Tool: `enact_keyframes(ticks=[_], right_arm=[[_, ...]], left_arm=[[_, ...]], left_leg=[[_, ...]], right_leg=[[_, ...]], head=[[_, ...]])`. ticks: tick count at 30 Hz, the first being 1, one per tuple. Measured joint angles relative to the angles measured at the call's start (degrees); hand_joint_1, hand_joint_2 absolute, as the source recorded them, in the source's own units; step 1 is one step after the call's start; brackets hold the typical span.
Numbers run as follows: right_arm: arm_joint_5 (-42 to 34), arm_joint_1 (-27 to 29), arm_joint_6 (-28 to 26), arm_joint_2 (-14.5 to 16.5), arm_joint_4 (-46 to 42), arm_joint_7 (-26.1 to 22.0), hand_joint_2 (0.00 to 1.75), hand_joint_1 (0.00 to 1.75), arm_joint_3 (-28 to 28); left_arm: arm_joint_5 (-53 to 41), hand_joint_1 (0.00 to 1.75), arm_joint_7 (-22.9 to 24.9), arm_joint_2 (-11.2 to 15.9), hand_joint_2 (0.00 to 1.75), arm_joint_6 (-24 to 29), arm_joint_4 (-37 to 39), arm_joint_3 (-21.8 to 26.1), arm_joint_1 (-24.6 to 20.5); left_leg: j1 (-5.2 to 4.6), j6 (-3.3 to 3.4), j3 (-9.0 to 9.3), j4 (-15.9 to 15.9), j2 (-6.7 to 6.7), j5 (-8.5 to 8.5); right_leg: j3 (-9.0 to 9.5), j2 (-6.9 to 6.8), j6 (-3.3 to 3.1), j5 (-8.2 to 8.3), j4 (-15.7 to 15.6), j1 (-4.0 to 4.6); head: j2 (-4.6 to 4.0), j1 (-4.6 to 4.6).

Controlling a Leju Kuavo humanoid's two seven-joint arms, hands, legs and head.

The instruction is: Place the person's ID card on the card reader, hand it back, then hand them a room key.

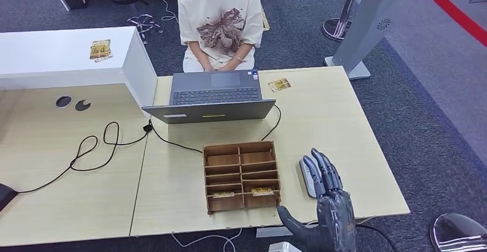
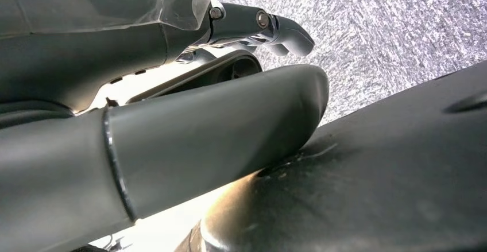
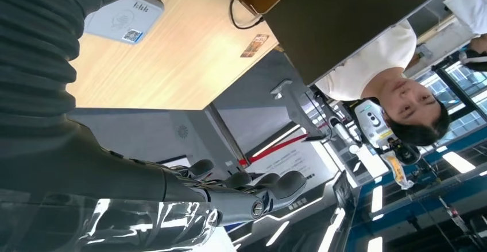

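Since the ID card lies on the far side of the table, just right of the laptop and near the person, the right hand has a long reach ahead, and that is where trouble could come. The hand hovers over the near edge w/ fingers straight and apart, holding nothing, its fingertips over the card reader (a pale slab, partly hidden under them in the head view). A flat card on a smooth top gives the fingers little to get under, so a pinch may just skate it away, maybe off the far edge. The laptop's cable runs near the path, and the wooden organizer, w/ room keys in its front row, stands just beside the hand; a careless sweep could nudge either. The right wrist view shows what the head view hides: the reader's printed top w/ a code sticker, the card as a small dark slip well beyond it, and the open palm from the side. The left wrist view shows the left hand over carpet; whether it's open or closed I can't tell.
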Motion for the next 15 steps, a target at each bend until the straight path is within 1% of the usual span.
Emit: enact_keyframes(ticks=[6,9,10,12,15], right_arm=[[5.3,-2.6,1.6,-2.1,2.4,5.9,1.75,0.0,4.6],[8.9,-4.4,3.3,-3.0,4.1,10.3,1.75,0.0,6.7],[9.6,-5.4,4.0,-3.6,4.6,12.7,1.75,0.0,7.7],[10.3,-8.1,5.5,-5.2,5.5,18.9,1.75,0.0,10.3],[10.5,-13.1,8.1,-8.1,6.4,28.6,1.75,0.0,16.0]], left_arm=[[0.6,0.0,0.1,0.1,0.0,-0.2,0.0,-1.0,-0.2],[0.9,0.0,0.1,0.1,0.0,-0.2,0.0,-1.7,-0.3],[1.0,0.0,0.1,0.1,0.0,-0.2,0.0,-2.0,-0.3],[1.1,0.0,0.1,0.1,0.0,-0.2,0.0,-2.6,-0.4],[1.4,0.0,0.1,0.1,0.0,-0.3,0.0,-3.3,-0.6]], left_leg=[[0.0,0.0,-0.01,0.0,0.0,0.0],[0.0,0.0,-0.01,0.0,0.0,0.0],[0.0,0.0,-0.01,0.0,0.0,0.0],[0.0,-0.01,0.0,0.0,0.02,0.01],[0.0,-0.03,0.02,0.0,0.04,0.06]], right_leg=[[0.0,0.0,0.0,0.0,0.0,-0.01],[0.0,0.01,0.0,0.0,0.0,-0.01],[0.0,0.01,0.0,0.01,0.0,-0.01],[0.01,0.04,-0.01,0.02,0.0,-0.01],[0.01,0.05,-0.02,0.04,0.0,-0.02]], head=[[0.0,0.01],[0.01,0.0],[0.02,0.0],[0.02,0.0],[0.01,0.01]])
